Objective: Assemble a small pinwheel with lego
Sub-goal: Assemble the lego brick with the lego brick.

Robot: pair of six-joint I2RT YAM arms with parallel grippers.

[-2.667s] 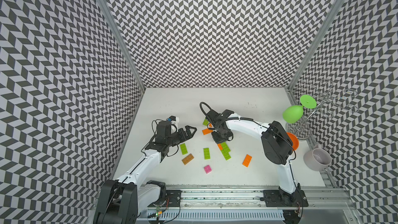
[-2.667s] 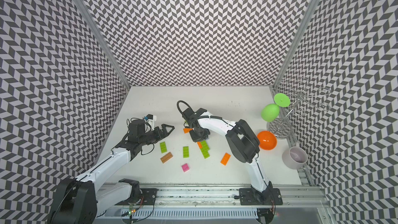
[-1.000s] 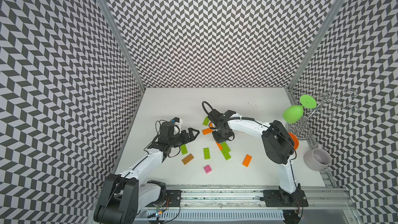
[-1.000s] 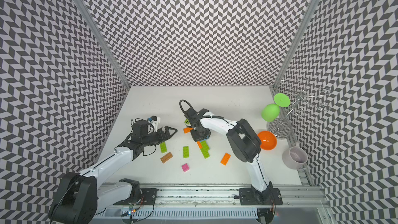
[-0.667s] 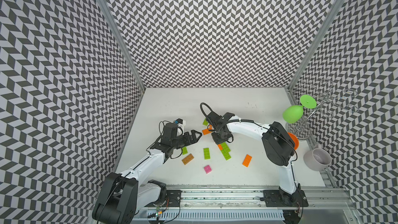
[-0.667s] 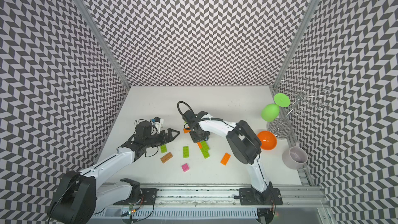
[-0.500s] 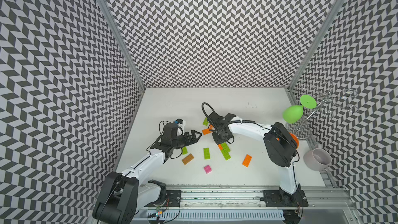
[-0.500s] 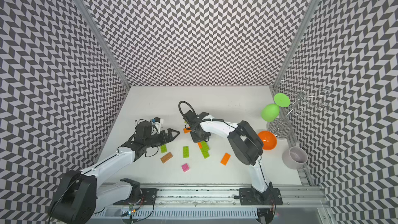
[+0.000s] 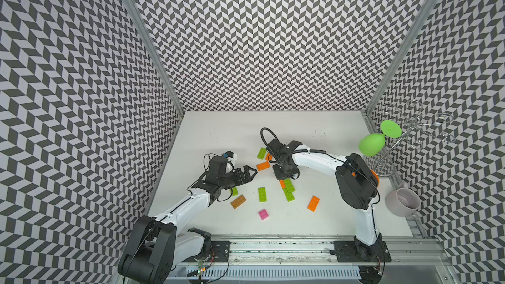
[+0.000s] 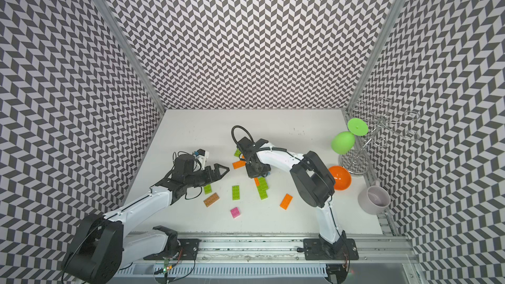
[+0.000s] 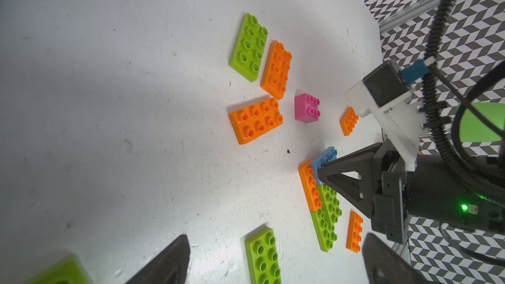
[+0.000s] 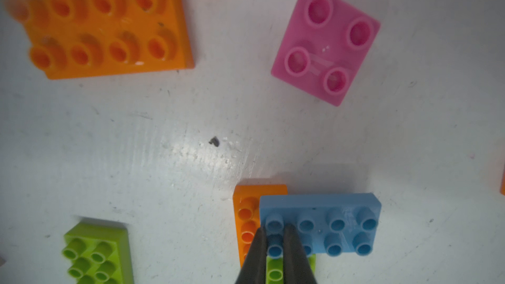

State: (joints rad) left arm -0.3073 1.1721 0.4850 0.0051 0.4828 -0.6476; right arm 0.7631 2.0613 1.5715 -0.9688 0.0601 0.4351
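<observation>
Looking down in a top view, the left gripper (image 9: 244,176) hovers spread wide near scattered lego bricks (image 9: 262,194); the right gripper (image 9: 284,176) points down among them. Left wrist: a blue brick (image 11: 325,158) lies across an orange brick (image 11: 310,189) and a lime brick (image 11: 329,214). Right wrist: right gripper fingers (image 12: 258,252), nearly pressed together, touch the blue brick's studs

Both arms: white shells, black joints.
Left arm (image 9: 185,206) and right arm (image 9: 314,157): white link covers, black joint housings, black open-frame triangular fingers (image 11: 347,178), corrugated black cable (image 11: 437,31), blue connector (image 11: 415,71), green LED (image 11: 464,207).
</observation>
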